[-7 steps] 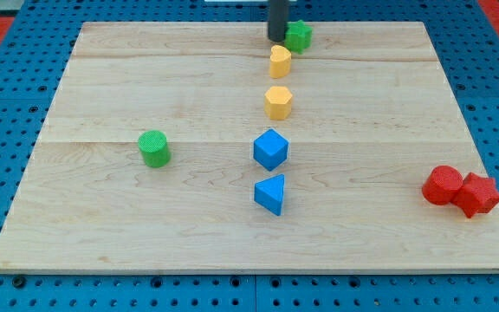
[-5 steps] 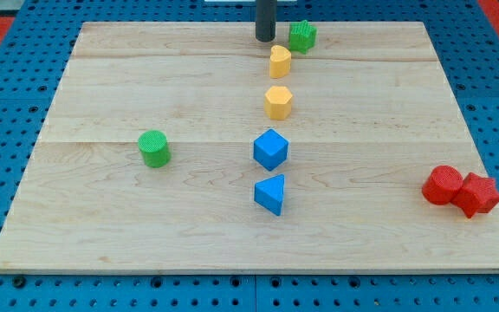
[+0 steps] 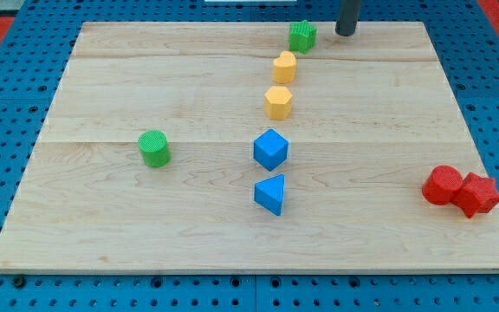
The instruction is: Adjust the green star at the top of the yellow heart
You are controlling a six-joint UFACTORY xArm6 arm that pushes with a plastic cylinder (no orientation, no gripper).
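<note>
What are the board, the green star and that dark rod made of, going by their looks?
The board looks like pale wood: grain lines and plank seams show, with a smooth matte finish. The green star seems to be plastic, perhaps printed; its colour is uniform and the top looks finely ridged. The rod ending in my tip, at the star's right, is dark and matte, metal or plastic; I cannot tell which.

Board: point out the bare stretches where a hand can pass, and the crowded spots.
Free: the view's left above and below the green cylinder; the right between the centre column and the red blocks. Crowded: green star, yellow heart, yellow hexagon, blue blocks; my tip right of the star.
</note>
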